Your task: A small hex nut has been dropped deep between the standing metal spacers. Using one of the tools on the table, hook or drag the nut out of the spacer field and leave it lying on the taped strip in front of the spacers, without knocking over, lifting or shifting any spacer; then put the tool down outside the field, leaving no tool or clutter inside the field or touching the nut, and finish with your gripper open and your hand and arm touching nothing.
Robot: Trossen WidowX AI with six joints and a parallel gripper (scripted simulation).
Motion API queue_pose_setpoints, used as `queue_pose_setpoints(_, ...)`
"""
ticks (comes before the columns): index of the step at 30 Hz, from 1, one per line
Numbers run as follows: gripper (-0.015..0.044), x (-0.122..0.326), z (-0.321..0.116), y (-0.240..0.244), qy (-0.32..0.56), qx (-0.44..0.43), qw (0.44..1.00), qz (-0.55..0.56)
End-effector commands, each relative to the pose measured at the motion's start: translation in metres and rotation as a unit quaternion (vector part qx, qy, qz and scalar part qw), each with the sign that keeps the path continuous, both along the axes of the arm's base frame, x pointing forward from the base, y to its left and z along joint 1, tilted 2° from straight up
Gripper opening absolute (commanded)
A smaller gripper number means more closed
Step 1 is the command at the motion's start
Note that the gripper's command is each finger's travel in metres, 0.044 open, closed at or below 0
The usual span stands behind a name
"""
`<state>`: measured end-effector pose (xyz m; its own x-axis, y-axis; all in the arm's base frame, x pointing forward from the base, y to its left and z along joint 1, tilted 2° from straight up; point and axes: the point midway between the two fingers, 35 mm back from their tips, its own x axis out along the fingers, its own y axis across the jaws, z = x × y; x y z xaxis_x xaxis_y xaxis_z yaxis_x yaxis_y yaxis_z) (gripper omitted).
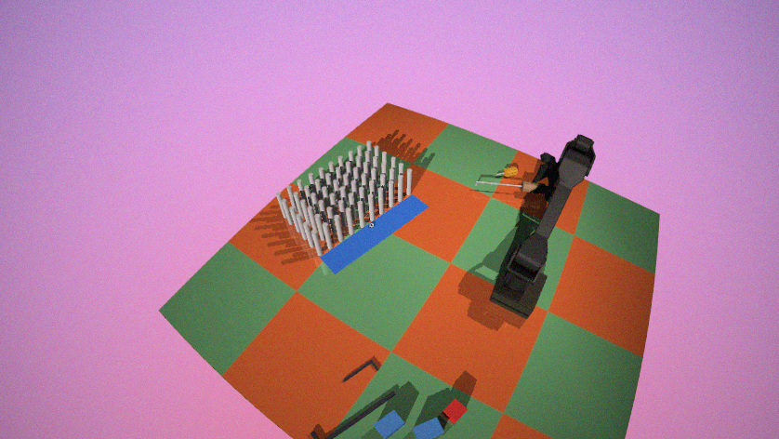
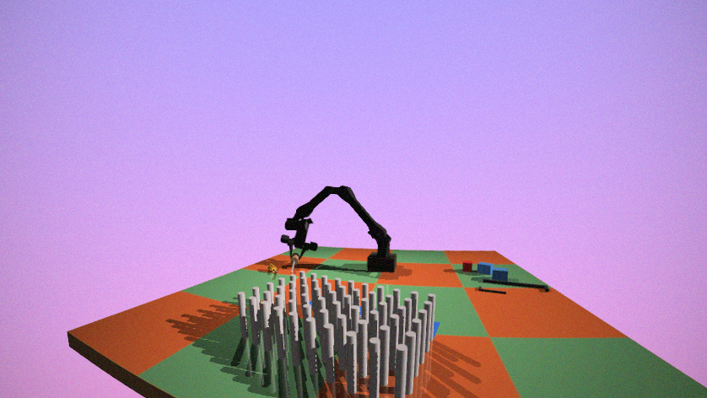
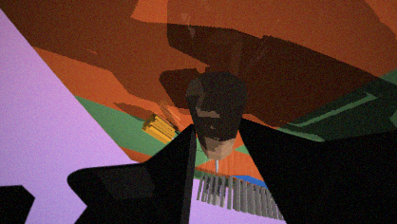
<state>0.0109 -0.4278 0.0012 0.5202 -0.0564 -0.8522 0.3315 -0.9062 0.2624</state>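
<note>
The small hex nut (image 1: 371, 223) lies at the spacer-side edge of the blue taped strip (image 1: 349, 251) (image 2: 435, 328), outside the rows. The metal spacers (image 1: 349, 220) (image 2: 402, 365) (image 3: 242, 201) stand upright behind the strip. My gripper (image 1: 537, 186) (image 2: 295, 254) (image 3: 216, 125) is shut on the tan handle of a hooked tool (image 1: 530, 186) (image 2: 294, 259) (image 3: 218, 148), away from the spacer field. Its thin pale rod points toward the field, with the bent tip short of it. The tool is low over the table; whether it touches the table cannot be told.
A yellow-handled tool (image 1: 510, 171) (image 2: 272, 267) (image 3: 160, 129) lies close beside the held tool. Across the table are a small black angled key (image 1: 360, 370) (image 2: 492, 291), a long black hooked bar (image 1: 362, 413) (image 2: 516, 284), two blue blocks (image 1: 389, 424) and a red block (image 1: 455, 411) (image 2: 466, 266).
</note>
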Motion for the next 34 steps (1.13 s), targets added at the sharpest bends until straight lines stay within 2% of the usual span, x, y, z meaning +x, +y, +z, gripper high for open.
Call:
queue_pose_setpoints(1, 0.0, 0.001, -0.004, 0.002, -0.003, 0.001, 1.0, 0.0)
queue_pose_setpoints(18, 0.0, 0.001, -0.019, 0.005, -0.003, 0.001, 1.0, 0.0)
queue_pose_setpoints(34, 0.042, 0.0, -0.016, 0.004, 0.0, 0.0, 1.0, 0.0)
